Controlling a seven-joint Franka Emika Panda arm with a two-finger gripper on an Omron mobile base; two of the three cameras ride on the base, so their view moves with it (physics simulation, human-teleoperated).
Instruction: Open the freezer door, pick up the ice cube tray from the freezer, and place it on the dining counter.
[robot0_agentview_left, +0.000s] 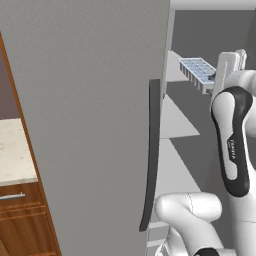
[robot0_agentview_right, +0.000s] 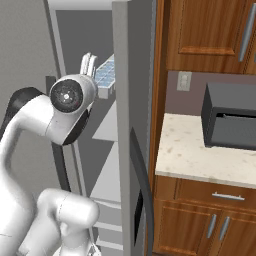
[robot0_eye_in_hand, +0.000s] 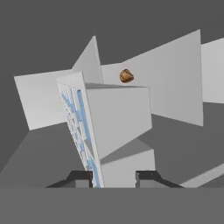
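Two dark fingertips (robot0_eye_in_hand: 83, 178) pinched on edge of ice cube tray (robot0_eye_in_hand: 116, 127), gripper (robot0_eye_in_hand: 114, 178) holding it. Tray pale blue-white, gridded small square cells, tilted, lifted clear above light grey shelf (robot0_agentview_left: 172, 120) inside freezer (robot0_agentview_left: 210, 35). Freezer door (robot0_agentview_left: 90, 125) swung open. Small brown lump (robot0_eye_in_hand: 126, 76) farther in.

Kitchen: freezer (robot0_agentview_right: 127, 125), wooden cabinets (robot0_agentview_right: 210, 220).

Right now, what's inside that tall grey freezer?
Inside the freezer are light grey shelves, and the ice cube tray held by the gripper. A small brown object sits deeper in. The arm hides the rest.
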